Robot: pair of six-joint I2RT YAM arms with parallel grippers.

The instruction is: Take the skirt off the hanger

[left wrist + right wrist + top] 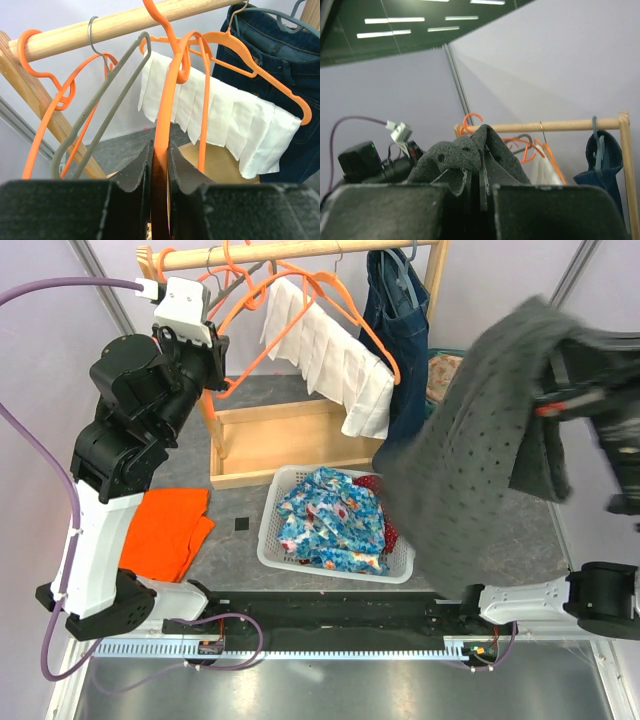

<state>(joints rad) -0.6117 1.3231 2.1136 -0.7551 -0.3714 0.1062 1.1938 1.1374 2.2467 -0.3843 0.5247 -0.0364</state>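
Table [226,562] with basket [267,536], orange cloth [170,530], rack [290,440]

To the right of the overhead view, the charcoal-grey fabric skirt [470,440] is speckled with small darker dots. Upper centre are a bright orange plastic hanger [161,125], a dull grey thin hanger [105,95], a plain white pleated cloth [335,365] and dark indigo denim jeans [405,330]. Lower centre, a white slatted plastic basket [300,568] shows blue floral-print fabric [325,520]. At lower left is a plain orange cloth [170,530].
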